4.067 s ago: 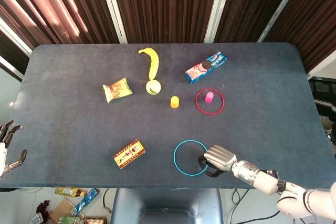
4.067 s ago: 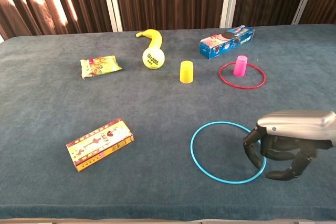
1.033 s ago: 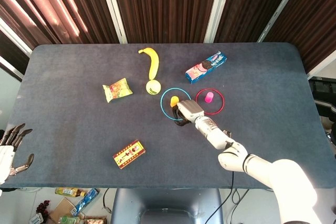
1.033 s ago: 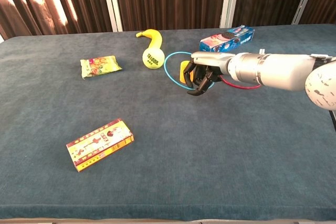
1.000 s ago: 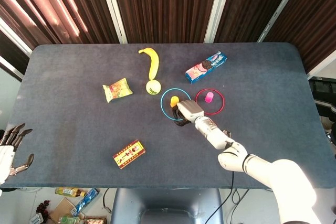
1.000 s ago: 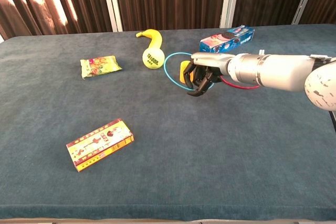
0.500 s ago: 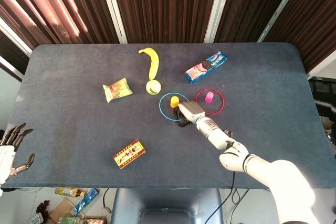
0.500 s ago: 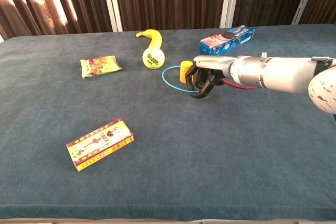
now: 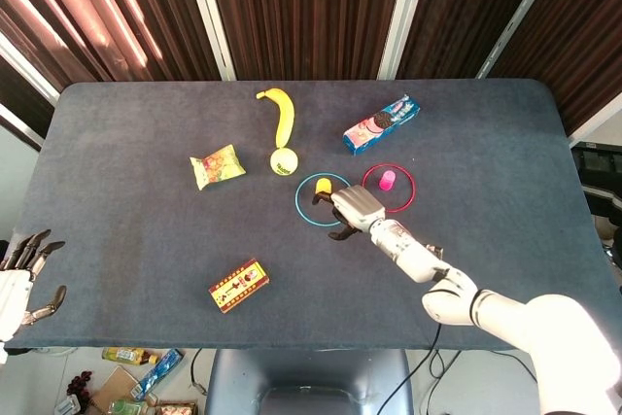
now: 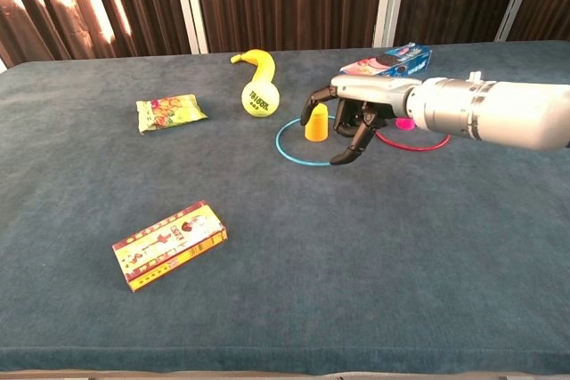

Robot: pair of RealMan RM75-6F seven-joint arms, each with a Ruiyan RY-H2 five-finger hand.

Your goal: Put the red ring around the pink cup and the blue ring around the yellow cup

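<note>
A blue ring [image 9: 299, 206] [image 10: 289, 156] lies flat on the dark cloth around the upright yellow cup [image 9: 323, 186] [image 10: 316, 125]. My right hand [image 9: 355, 209] [image 10: 356, 117] hovers over the ring's right side with its fingers spread and nothing in them. One fingertip points down near the ring's rim. Just to the right, the red ring [image 9: 413, 191] [image 10: 419, 146] encircles the pink cup [image 9: 388, 179], which the hand mostly hides in the chest view. My left hand [image 9: 24, 274] hovers over the table's near-left corner, fingers apart and empty.
A banana [image 9: 282, 114] and a tennis ball [image 9: 283, 161] lie behind the yellow cup. A blue cookie box [image 9: 381, 124] sits behind the pink cup, a snack packet [image 9: 218, 166] to the left, and a red-and-yellow box [image 9: 238, 285] near the front.
The right hand lowered the blue ring over the yellow cup, let it go and spread its fingers. The ring now lies flat on the cloth. The left hand barely moved.
</note>
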